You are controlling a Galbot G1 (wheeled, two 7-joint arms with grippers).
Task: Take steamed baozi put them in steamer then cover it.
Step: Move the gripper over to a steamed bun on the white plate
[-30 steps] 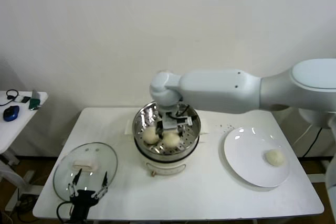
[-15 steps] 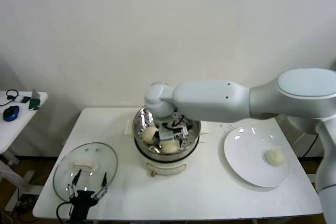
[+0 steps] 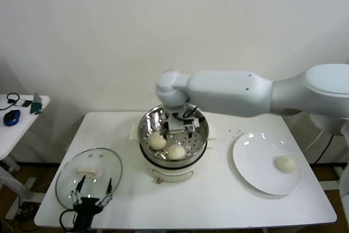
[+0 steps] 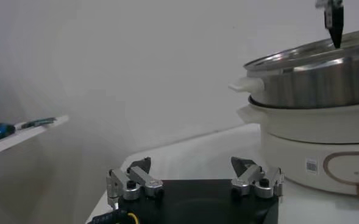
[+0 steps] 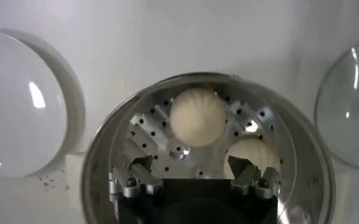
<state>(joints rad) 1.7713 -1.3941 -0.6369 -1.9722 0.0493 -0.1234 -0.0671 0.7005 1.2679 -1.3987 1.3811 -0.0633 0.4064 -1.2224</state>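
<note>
The steamer point(image 3: 172, 159), a shiny steel pot on a cream base, stands mid-table. Two steamed baozi point(image 3: 157, 141) point(image 3: 175, 151) lie on its perforated tray; the right wrist view shows them too point(image 5: 197, 117) point(image 5: 253, 153). A third baozi point(image 3: 284, 163) lies on the white plate point(image 3: 256, 167) at the right. No fourth one shows. My right gripper point(image 3: 180, 125) point(image 5: 191, 167) hangs open and empty just above the pot's back half. My left gripper point(image 3: 90, 197) point(image 4: 191, 167) is open and empty, parked over the near edge of the glass lid point(image 3: 87, 175).
The lid lies flat at the table's front left. A side table point(image 3: 16, 118) with small items stands at the far left. In the left wrist view the steamer point(image 4: 313, 115) stands to one side with the right gripper's fingertip point(image 4: 334, 18) above it.
My right gripper dipped into the pot and has risen again, open and empty. The front baozi now lies a little nearer the pot's front. The left arm has not moved.
</note>
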